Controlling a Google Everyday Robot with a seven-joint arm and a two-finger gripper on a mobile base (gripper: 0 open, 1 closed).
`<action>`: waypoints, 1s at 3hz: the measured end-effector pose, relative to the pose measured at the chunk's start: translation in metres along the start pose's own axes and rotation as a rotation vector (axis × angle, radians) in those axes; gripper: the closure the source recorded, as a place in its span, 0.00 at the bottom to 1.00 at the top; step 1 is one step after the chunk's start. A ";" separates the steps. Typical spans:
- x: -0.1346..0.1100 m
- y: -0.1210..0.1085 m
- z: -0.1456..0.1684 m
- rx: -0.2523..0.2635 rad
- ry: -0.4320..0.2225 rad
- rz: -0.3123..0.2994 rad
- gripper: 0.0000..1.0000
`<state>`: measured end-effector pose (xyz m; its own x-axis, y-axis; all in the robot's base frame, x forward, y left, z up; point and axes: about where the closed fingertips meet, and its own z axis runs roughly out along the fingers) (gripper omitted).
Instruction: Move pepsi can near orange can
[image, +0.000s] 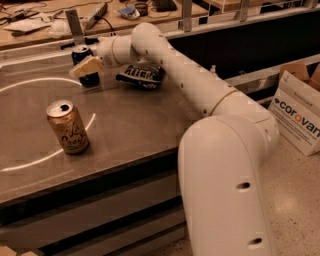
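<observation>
The pepsi can (89, 79) stands upright at the back left of the grey table (135, 125). Its silver top shows, and its middle is covered by a cream finger (86, 65). My gripper (83, 66) has reached it from the right and is open, with one finger across the can's front and the other hidden behind it. The orange can (67, 127) stands upright near the table's front left, well apart from the pepsi can, with nothing touching it.
A dark blue snack bag (141, 76) lies just right of the pepsi can, under my arm. A white ring of light is reflected in the tabletop. A cluttered bench runs behind the table. A cardboard box (300, 112) sits on the floor at the right.
</observation>
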<state>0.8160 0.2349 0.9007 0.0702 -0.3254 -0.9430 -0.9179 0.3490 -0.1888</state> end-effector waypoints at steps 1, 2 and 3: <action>-0.011 0.009 0.027 -0.040 -0.030 0.042 0.21; -0.009 0.015 0.030 -0.045 -0.027 0.110 0.44; -0.029 0.017 0.009 -0.046 -0.057 0.139 0.75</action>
<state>0.8018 0.2580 0.9221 -0.0380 -0.2260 -0.9734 -0.9370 0.3465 -0.0439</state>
